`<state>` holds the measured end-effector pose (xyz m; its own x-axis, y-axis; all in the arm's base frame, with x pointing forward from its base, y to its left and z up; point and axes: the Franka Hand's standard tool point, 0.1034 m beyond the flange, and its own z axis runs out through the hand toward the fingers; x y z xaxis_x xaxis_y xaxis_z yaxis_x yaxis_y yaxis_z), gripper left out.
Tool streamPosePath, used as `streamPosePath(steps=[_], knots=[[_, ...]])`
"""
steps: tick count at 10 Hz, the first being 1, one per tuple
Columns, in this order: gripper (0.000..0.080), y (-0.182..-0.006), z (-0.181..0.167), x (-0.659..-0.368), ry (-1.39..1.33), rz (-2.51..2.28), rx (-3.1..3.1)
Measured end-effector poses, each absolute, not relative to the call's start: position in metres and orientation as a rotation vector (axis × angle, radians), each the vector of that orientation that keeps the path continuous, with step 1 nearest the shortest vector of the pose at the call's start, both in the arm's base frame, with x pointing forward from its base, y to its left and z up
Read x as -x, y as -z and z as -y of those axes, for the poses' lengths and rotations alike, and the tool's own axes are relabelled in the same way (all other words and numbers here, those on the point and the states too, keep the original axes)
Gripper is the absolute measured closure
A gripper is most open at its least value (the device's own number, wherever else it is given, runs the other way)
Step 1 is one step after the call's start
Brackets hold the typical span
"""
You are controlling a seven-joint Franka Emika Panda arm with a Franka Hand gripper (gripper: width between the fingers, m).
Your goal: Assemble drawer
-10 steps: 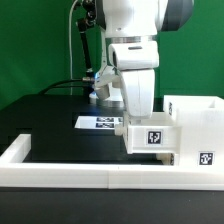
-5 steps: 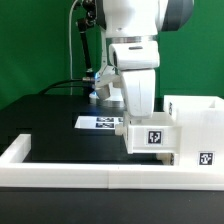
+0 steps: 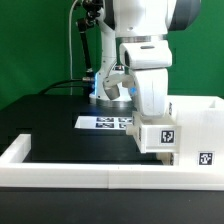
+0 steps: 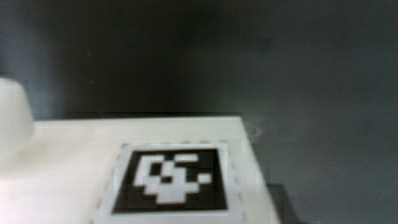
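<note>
My gripper reaches down behind a small white tray with a black-and-white tag and seems shut on it; its fingertips are hidden behind the tray. The tray's right end meets the tall white drawer shell at the exterior view's right, which carries its own tag low down. In the wrist view the tray's flat face and its tag fill the lower part, very close; a blurry white fingertip shows at the left edge. A second tray is shut below this one, its knob showing.
The marker board lies on the black table behind the tray. A long low white border rail runs along the front and up the exterior view's left side. Black cables hang behind the arm.
The arm and the tray have shifted toward the exterior view's right, so the tray now sits closer against the shell. The shell and the marker board have not moved.
</note>
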<state>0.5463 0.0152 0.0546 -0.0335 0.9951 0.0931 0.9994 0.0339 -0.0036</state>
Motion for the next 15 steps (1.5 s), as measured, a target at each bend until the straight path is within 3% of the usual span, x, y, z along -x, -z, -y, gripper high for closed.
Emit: streamPosePath(steps=[4, 5, 6, 7, 8, 9, 15], knots=[[0.0757, -0.054, -0.017, -0.547, 0.108, 2.213, 2.136], [0.0679, -0.054, -0.017, -0.546, 0.104, 2.21, 2.135], [0.05, -0.054, -0.016, -0.546, 0.099, 2.207, 2.135], [0.05, -0.054, -0.016, -0.546, 0.099, 2.207, 2.135], [0.0306, -0.054, -0.015, -0.546, 0.099, 2.207, 2.135], [0.0201, -0.056, -0.015, -0.546, 0.101, 2.208, 2.138], [0.015, -0.108, -0.001, -0.561, 0.077, 2.216, 2.18]])
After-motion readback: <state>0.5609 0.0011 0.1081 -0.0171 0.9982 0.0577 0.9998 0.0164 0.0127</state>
